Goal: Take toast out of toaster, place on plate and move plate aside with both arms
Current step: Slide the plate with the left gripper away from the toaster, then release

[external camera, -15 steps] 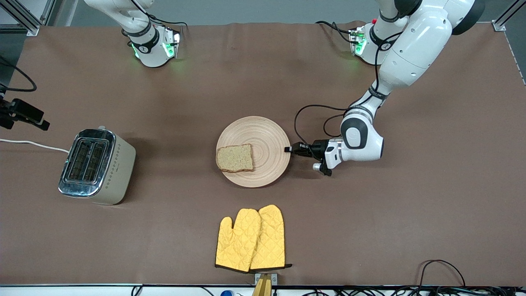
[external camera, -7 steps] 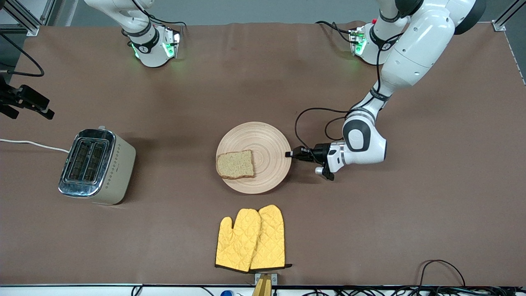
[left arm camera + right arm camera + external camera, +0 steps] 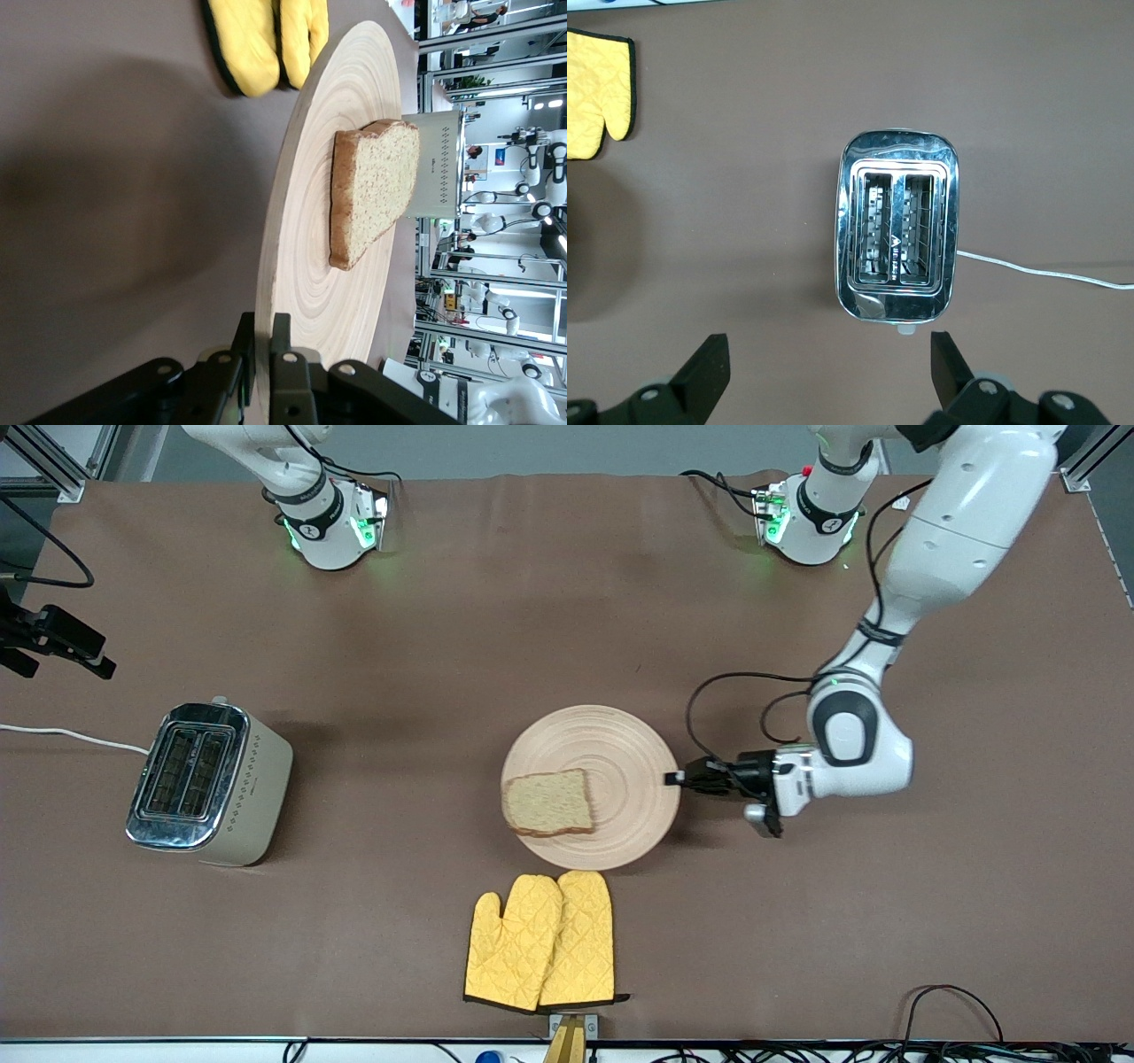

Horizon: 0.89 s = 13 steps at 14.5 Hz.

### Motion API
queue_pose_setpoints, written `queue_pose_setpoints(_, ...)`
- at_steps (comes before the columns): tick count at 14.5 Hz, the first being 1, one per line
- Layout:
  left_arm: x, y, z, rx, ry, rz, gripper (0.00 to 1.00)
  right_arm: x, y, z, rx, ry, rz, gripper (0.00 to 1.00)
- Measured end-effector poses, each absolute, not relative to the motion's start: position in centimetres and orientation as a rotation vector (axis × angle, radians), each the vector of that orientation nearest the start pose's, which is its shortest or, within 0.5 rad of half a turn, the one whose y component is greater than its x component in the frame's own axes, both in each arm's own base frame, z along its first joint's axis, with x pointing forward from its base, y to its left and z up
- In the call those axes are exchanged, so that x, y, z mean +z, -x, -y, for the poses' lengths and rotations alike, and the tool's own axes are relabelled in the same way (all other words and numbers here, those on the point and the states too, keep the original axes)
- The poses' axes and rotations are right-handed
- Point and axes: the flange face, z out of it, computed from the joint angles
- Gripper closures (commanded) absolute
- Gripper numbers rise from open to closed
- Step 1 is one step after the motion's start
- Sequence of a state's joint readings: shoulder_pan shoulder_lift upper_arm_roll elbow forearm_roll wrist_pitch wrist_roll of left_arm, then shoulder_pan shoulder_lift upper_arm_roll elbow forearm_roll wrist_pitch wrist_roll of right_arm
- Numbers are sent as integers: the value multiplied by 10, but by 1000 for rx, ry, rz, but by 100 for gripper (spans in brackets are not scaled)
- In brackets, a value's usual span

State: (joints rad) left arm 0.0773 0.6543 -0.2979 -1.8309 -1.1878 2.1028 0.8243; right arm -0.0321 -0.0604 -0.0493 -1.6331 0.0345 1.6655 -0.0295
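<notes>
The left gripper (image 3: pixel 675 778) clamps the plate (image 3: pixel 620 744) at its 3 o'clock rim, toast (image 3: pixel 547 802) on it. The right gripper (image 3: pixel 829 372) hangs over the toaster (image 3: pixel 897 235), fingers apart.

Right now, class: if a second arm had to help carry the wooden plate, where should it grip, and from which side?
Probably the bare rim of the plate at 12 o'clock, coming in low and level. The left gripper already clamps the rim at its own end, and the toast lies at the opposite end, leaving that thin edge free.
</notes>
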Motion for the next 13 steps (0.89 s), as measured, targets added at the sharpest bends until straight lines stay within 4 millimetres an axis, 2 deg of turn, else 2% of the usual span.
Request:
queue_pose_setpoints(3, 198, -622, 88, -20, -2033, 153, 100, 638, -543, 41, -152, 3105, -82, 0)
queue_pose_setpoints(6, 203, -628, -6, -11, -2088, 166, 100, 639, -543, 41, -154, 3105, -82, 0)
queue_pose_setpoints(9, 187, -620, -100, -13, -2112, 116, 100, 639, -543, 40, -156, 3105, -79, 0)
queue_pose_setpoints(11, 171, -613, -144, -3, -2114, 70, 100, 639, -543, 39, -156, 3105, -76, 0)
queue_pose_setpoints(13, 158, -608, -170, 13, -2107, 21, 100, 639, -543, 37, -155, 3105, -70, 0)
